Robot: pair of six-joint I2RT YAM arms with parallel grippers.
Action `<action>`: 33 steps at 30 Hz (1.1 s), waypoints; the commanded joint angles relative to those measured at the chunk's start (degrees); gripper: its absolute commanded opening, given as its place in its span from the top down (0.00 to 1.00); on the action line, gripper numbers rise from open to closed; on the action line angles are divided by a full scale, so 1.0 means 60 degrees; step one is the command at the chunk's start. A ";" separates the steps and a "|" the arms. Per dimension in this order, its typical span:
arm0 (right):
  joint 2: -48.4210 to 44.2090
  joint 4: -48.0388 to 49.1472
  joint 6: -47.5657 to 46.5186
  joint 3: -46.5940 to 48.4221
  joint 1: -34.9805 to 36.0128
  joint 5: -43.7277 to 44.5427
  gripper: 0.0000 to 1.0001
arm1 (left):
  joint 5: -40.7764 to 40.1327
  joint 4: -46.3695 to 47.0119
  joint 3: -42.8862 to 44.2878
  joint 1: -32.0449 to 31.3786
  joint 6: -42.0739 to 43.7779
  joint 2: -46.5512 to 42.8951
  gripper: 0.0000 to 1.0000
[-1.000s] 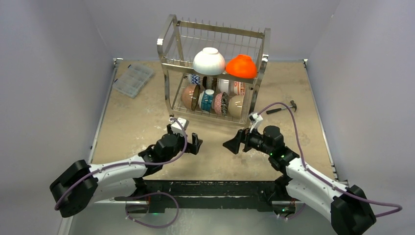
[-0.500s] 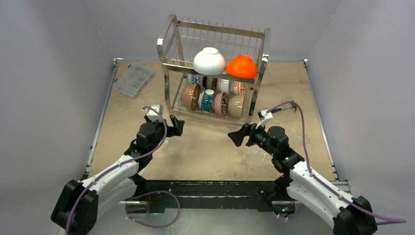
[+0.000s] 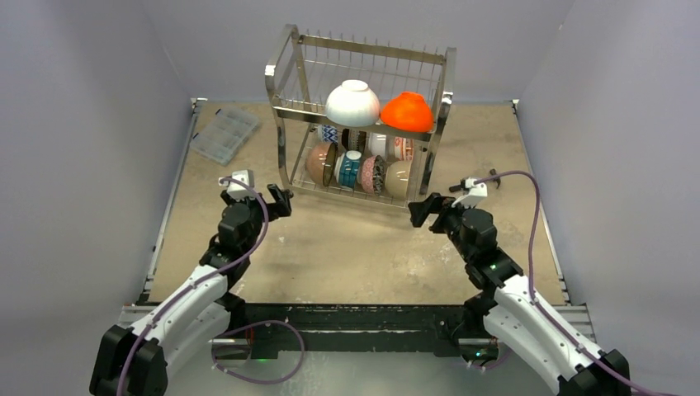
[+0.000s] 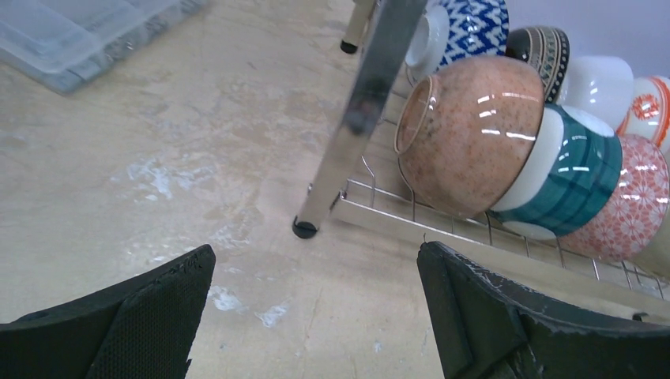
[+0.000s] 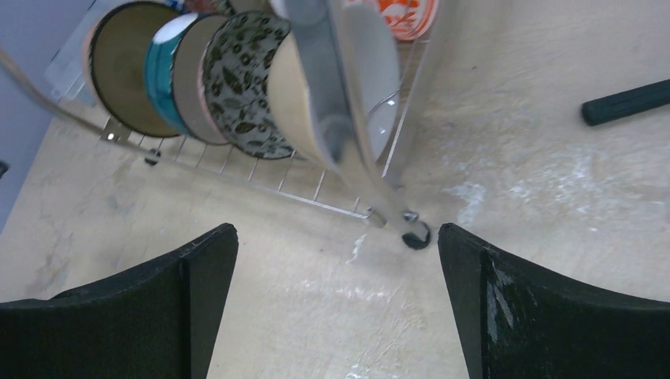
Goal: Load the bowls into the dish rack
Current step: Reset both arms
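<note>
The steel dish rack (image 3: 275, 81) stands at the back middle of the table. A white bowl (image 3: 352, 103) and an orange-red bowl (image 3: 407, 112) lie upside down on its upper tier. Several patterned bowls (image 3: 355, 169) stand on edge in the lower tier. My left gripper (image 3: 279, 200) is open and empty, just in front of the rack's front left leg (image 4: 371, 87), with a speckled brown bowl (image 4: 474, 134) and a teal bowl (image 4: 577, 178) beyond it. My right gripper (image 3: 423, 211) is open and empty, close to the front right leg (image 5: 332, 103).
A flat clear plastic box (image 3: 224, 134) lies at the back left. A hammer (image 3: 479, 181) lies right of the rack, and its dark handle (image 5: 624, 101) shows in the right wrist view. Grey walls close in three sides of the table.
Both arms swung outward and forward. The left gripper went left toward the rack's front left leg, the right gripper right toward the front right leg. Both stayed open.
</note>
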 commanded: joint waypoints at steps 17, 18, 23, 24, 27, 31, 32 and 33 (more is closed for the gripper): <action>0.1169 0.1826 -0.0648 0.0565 -0.4527 -0.1634 0.01 | -0.3677 0.0515 -0.0082 0.0067 0.1119 -0.0579 0.01; 0.1436 0.2067 -0.0678 0.0562 -0.4878 -0.1779 0.01 | -0.3917 0.0671 -0.0137 0.0067 0.1188 -0.0518 0.01; 0.2363 0.3324 -0.1015 0.0392 -0.5383 -0.1427 0.01 | -0.4664 0.1817 -0.0588 0.0065 0.1771 0.0109 0.01; 0.2424 0.3747 -0.1127 0.0202 -0.5386 -0.1244 0.01 | -0.4742 0.2104 -0.0685 0.0060 0.1885 0.0262 0.01; 0.2431 0.5615 -0.1534 -0.0670 -0.5386 -0.0977 0.01 | -0.4667 0.3093 -0.0978 0.0065 0.2761 0.1016 0.01; 0.2452 0.8166 -0.2588 -0.1784 -0.5376 -0.0628 0.01 | -0.4396 0.4107 -0.0988 0.0149 0.3469 0.2137 0.01; 0.2524 0.8727 -0.2655 -0.2042 -0.5365 -0.0608 0.01 | -0.4287 0.4286 -0.0968 0.0211 0.3520 0.2372 0.01; 0.2636 0.9242 -0.2652 -0.2265 -0.5369 -0.0464 0.01 | -0.4132 0.4473 -0.0947 0.0288 0.3565 0.2647 0.01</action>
